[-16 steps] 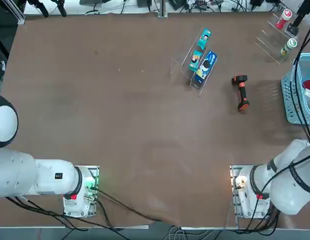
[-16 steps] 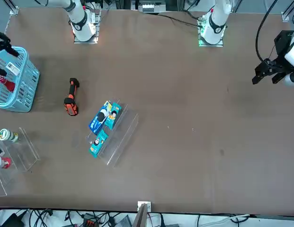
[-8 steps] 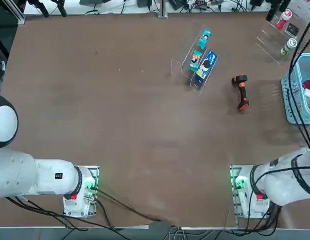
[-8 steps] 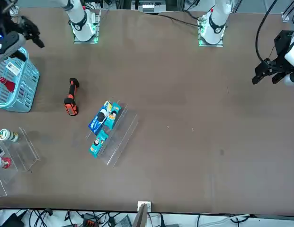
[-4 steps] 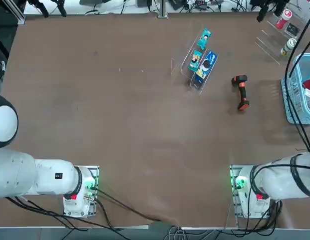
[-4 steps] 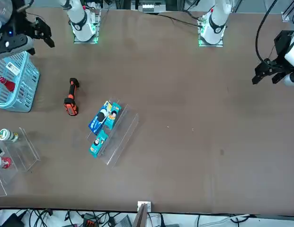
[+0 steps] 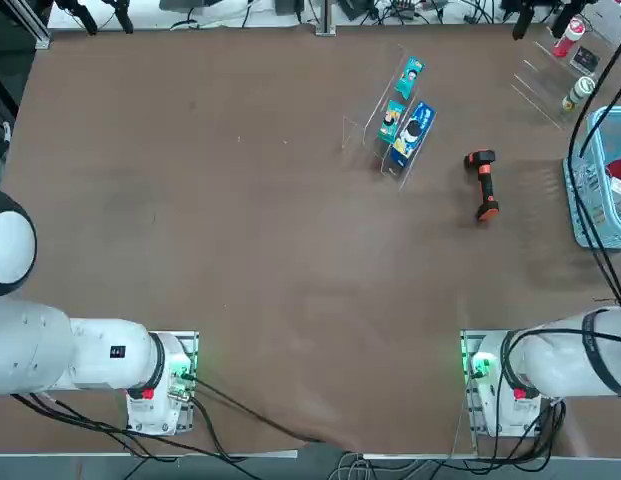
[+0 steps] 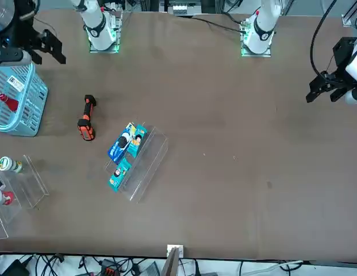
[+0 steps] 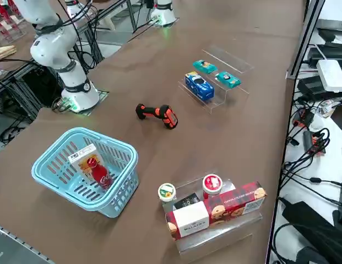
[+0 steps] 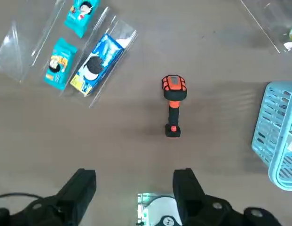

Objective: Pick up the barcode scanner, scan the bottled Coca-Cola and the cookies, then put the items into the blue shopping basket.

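The barcode scanner lies on its side on the brown table, between the packet stand and the blue shopping basket. Inside the basket lie the red bottled Coca-Cola and the cookies, a pale flat box showing a barcode label. My right gripper hangs high above the table, open and empty. It is just off the basket on the arm-base side. The scanner lies well below it, ahead of the fingertips.
A clear stepped stand holds a blue packet and two teal packets beside the scanner. A second clear stand near the basket carries a green-capped bottle, a red-capped one and a red biscuit box. Cables run along the table's far edge.
My gripper has risen away from the basket and swung towards the scanner side. The bottle and the box stay in the basket. The scanner has not moved.
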Robot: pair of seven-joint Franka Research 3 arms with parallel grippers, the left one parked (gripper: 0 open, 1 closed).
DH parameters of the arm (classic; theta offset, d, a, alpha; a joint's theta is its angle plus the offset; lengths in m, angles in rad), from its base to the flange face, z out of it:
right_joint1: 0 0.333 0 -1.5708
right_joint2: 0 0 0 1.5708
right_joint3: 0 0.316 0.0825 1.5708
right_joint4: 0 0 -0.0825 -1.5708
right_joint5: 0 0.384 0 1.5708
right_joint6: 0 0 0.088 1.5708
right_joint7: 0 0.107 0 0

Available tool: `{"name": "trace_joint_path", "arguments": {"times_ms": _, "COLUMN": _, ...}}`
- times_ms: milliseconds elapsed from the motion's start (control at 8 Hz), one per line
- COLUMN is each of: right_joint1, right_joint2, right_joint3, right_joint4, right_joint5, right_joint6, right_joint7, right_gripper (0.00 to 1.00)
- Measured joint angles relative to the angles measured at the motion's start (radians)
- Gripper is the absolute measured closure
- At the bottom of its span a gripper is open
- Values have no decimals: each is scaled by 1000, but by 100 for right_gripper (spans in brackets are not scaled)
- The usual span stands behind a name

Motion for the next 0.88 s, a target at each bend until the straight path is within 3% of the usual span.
{"name": "trace_joint_path", "arguments": {"times_ms": 375, "right_joint1": -72, "right_joint2": 60, "right_joint3": 8, "right_joint4": -32, "right_joint5": -8, "right_joint6": 86, "right_joint7": 2, "right_gripper": 0}}
{"name": "trace_joint_path", "arguments": {"times_ms": 875, "right_joint1": -132, "right_joint2": 49, "right_joint3": 26, "right_joint4": -72, "right_joint5": -8, "right_joint6": 139, "right_joint7": -46, "right_gripper": 0}}
